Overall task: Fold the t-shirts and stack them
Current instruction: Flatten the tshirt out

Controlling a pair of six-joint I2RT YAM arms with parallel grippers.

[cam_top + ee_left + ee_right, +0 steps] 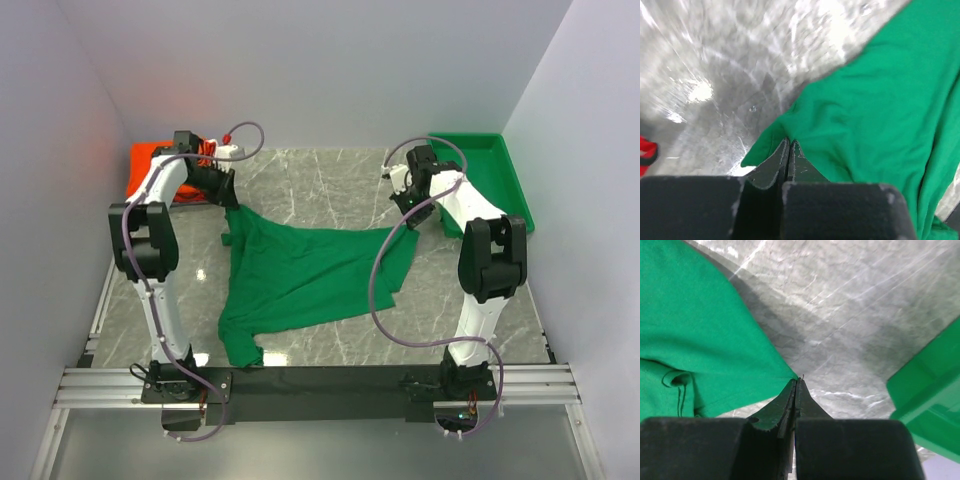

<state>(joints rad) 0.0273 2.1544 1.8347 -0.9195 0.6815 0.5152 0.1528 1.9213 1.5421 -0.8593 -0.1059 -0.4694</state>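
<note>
A dark green t-shirt (310, 275) lies spread and rumpled across the middle of the marble table. My left gripper (228, 196) is shut on its far left corner; the left wrist view shows the closed fingertips (789, 144) pinching the green cloth (875, 110). My right gripper (412, 212) is shut on the shirt's far right corner; the right wrist view shows the closed tips (797, 381) holding the cloth's point (700, 340). An orange-red t-shirt (152, 170) lies at the far left behind the left arm, and a sliver shows in the left wrist view (646, 152).
A rigid green plastic tray (490, 180) stands at the far right, close to the right gripper, and shows in the right wrist view (927, 400). White walls close in on the left, back and right. A black rail runs along the near edge.
</note>
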